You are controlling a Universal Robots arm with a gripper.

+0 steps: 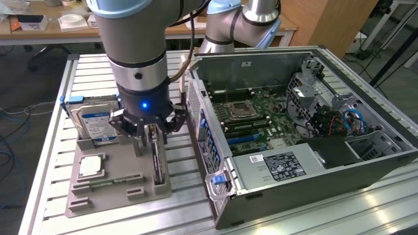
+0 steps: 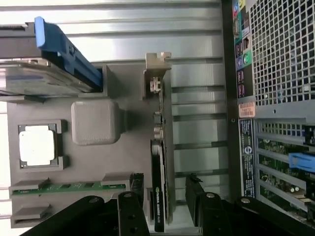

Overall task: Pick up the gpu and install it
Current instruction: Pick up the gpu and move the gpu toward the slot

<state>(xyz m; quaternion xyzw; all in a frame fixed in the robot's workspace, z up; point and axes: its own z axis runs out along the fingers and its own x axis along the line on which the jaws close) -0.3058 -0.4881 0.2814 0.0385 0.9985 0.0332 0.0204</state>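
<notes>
Arm vert., wrist pointing straight down over grey tray (image 1: 117, 198). The gripper (image 2: 166, 189) is spread wide, one finger each side of the gpu (image 2: 160, 157), not closed on it. The gpu stands on edge in a tray slot, beside PC case (image 1: 294, 164). Count: 1 gpu, 1 hard drive (image 1: 95, 122), 1 CPU (image 1: 91, 166), 1 RAM stick (image 2: 69, 187).

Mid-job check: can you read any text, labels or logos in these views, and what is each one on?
No text reads clearly.
gpu: small logo and pale lettering on its edge, too blurred to read.
Hard drive label: blue and white, print too small.
Power supply label: white print on black, too small.
Rear case sticker: blurred, unreadable.
</notes>
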